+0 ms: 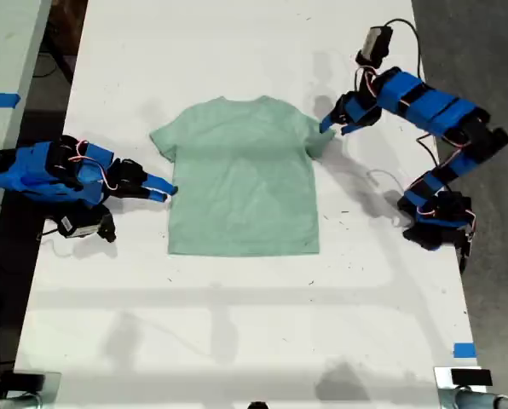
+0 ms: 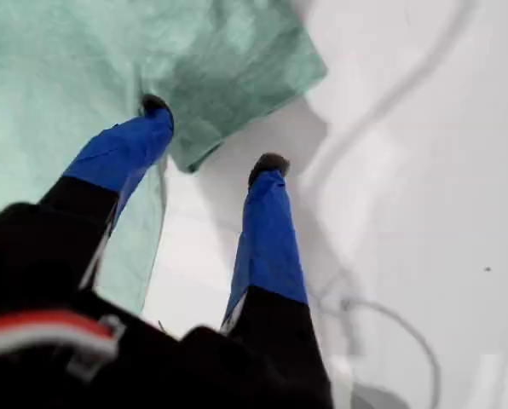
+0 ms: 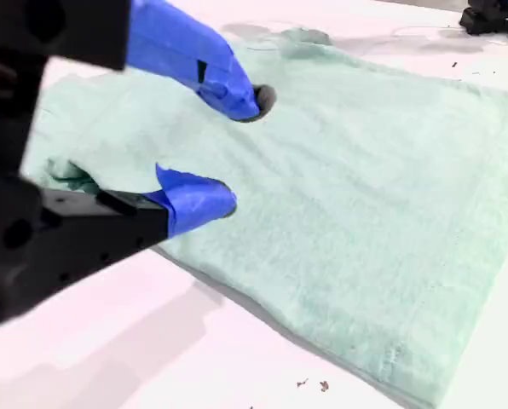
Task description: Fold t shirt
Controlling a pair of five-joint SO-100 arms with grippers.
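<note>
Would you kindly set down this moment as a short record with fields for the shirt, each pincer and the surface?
shirt: pale green t-shirt lying flat and unfolded, neck toward the exterior view's top
first pincer: my first pincer open, at the sleeve on the exterior view's right, one tip over the cloth
second pincer: my second pincer open, at the shirt's edge on the exterior view's left
surface: white table
fold progress: none yet

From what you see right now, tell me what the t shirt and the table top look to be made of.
The t shirt: soft knit cloth, likely cotton, matte mint green; it lies limp, with a stitched hem and faint creases. The table top: a hard, smooth white board, perhaps laminate or painted wood, slightly glossy, showing soft shadows and small dark specks.
</note>
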